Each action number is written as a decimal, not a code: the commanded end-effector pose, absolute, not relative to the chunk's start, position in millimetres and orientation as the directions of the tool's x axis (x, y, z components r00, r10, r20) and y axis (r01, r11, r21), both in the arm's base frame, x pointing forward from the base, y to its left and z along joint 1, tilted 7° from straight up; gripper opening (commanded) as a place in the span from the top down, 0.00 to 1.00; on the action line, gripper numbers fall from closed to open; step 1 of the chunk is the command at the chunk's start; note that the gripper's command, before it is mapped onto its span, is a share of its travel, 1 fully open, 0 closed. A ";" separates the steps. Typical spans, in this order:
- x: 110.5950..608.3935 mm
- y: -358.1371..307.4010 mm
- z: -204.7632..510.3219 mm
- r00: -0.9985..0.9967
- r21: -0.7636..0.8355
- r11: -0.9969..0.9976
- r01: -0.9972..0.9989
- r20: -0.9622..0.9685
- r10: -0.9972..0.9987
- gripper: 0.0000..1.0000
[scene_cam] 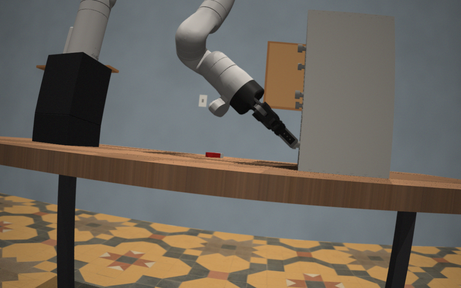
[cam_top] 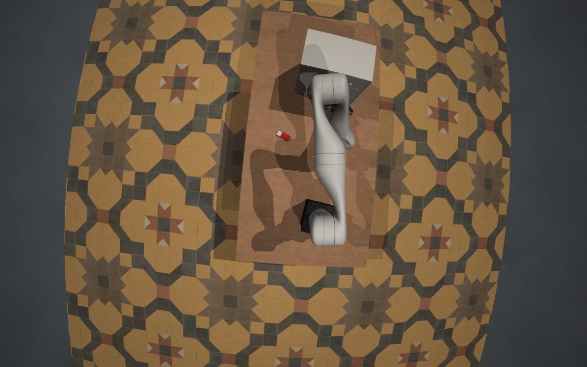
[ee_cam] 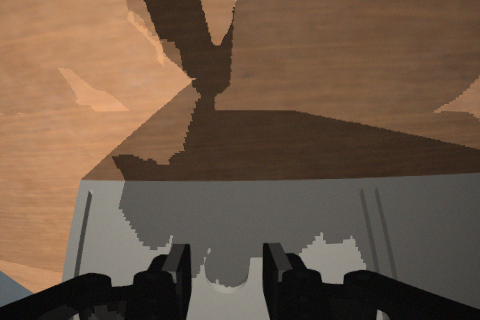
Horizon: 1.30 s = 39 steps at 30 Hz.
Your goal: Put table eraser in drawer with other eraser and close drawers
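Note:
The grey chest (scene_cam: pixel 346 93) stands at the far end of the table; it also shows from above (cam_top: pixel 339 54). Its drawers look pushed in, with small grey knobs on the front. My gripper (scene_cam: pixel 294 143) is low at the chest's front, at the lowest knob (scene_cam: pixel 297 145). In the wrist view the gripper's fingers stand partly open on either side of that knob (ee_cam: pixel 227 266), against the lowest drawer's grey front (ee_cam: pixel 280 220), not clamping it. The red and white eraser (cam_top: pixel 283 135) lies on the table, left of the arm, and shows in the side view (scene_cam: pixel 213 154).
The arm's black base block (scene_cam: pixel 69 100) stands at the near end of the table. An orange board (scene_cam: pixel 284 75) hangs on the wall behind the chest. The arm's elbow reaches over the table's middle.

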<state>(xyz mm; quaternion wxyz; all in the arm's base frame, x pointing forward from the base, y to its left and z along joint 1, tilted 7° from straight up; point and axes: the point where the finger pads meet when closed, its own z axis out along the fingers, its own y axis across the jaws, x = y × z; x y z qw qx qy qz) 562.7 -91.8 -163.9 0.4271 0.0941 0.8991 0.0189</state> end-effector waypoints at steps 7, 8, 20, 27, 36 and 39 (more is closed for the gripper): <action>563.4 -92.1 -163.0 -0.616 0.114 0.982 0.153 -0.766 0.185 0.67; 563.4 -92.1 -163.0 -0.616 0.114 0.982 0.153 -0.766 0.185 0.67; 563.4 -92.1 -163.0 -0.616 0.114 0.982 0.153 -0.766 0.185 0.87; 563.4 -92.1 -163.0 -0.616 0.114 0.982 0.153 -0.766 0.185 0.87; 562.9 -92.0 -163.0 -0.616 0.114 0.982 0.153 -0.766 0.185 0.87; 562.5 -91.9 -163.0 -0.616 0.114 0.982 0.153 -0.766 0.185 0.87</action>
